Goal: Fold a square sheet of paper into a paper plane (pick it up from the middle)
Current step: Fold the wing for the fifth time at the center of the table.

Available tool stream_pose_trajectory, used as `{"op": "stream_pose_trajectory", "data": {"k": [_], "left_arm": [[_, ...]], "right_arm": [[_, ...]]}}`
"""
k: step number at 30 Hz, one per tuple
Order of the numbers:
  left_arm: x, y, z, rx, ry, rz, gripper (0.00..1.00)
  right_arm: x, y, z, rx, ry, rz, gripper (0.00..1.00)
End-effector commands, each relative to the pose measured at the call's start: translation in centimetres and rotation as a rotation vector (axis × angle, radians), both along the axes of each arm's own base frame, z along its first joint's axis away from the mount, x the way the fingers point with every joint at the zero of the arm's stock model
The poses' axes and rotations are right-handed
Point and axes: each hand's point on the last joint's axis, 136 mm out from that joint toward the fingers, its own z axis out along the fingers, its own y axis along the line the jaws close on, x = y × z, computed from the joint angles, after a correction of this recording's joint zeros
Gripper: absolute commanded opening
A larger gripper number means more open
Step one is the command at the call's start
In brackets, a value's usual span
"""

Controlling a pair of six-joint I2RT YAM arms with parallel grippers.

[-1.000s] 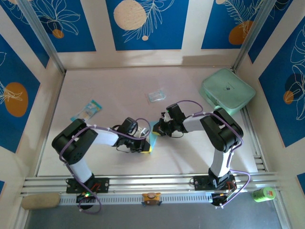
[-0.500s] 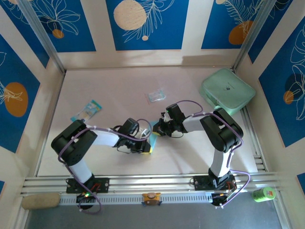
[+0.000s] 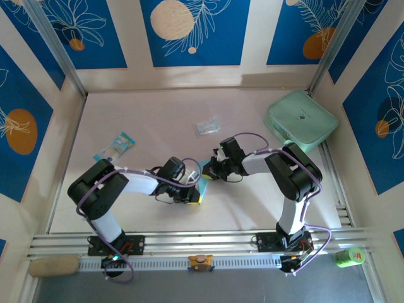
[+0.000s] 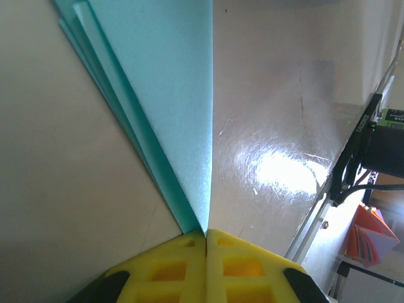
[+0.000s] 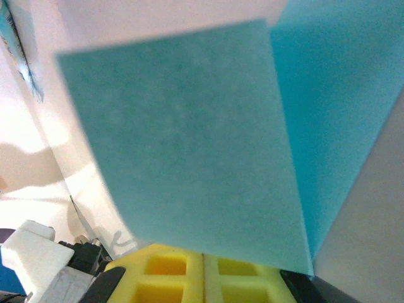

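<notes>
The light-blue sheet of paper (image 3: 202, 175) hangs folded between my two grippers at mid-table. In the left wrist view the paper (image 4: 170, 95) narrows to a layered point with a sharp straight crease, like a paper plane's nose. My left gripper (image 4: 206, 235) is shut on that tip, yellow pads (image 4: 246, 265) pressed together. In the right wrist view a flat flap of the paper (image 5: 189, 151) lies over my right gripper (image 5: 204, 268), which is shut on it. From above, the left gripper (image 3: 198, 194) sits just below and left of the right gripper (image 3: 209, 170). The arms hide most of the paper's outline.
A mint-green case (image 3: 301, 120) lies at the back right. A clear crumpled wrapper (image 3: 206, 127) sits behind the grippers, and a blue-and-white packet (image 3: 115, 146) lies at the left. Metal rails (image 3: 202, 243) run along the near edge, with a green can (image 3: 349, 255) beyond them.
</notes>
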Motion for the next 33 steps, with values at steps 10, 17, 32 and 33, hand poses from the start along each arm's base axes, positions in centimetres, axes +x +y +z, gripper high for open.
{"op": "stream_pose_trajectory", "data": {"k": [10,17,32,33], "left_arm": [[-5.2,2.1,-1.4,0.09,0.169,-0.066,0.0],[-5.2,1.6,0.3,0.018,0.146,-0.062,0.0],[3.8,-1.2,8.0,-0.128,-0.139,0.079,0.0],[4.3,-1.6,7.8,-0.131,-0.133,0.076,0.0]], "right_arm": [[-3.0,-4.0,-6.1,-0.237,0.168,-0.068,0.06],[-3.0,-3.9,-6.1,-0.235,0.166,-0.066,0.06],[-2.9,-3.5,-5.9,-0.219,0.162,-0.06,0.06],[-2.9,-3.5,-5.9,-0.218,0.162,-0.059,0.06]]}}
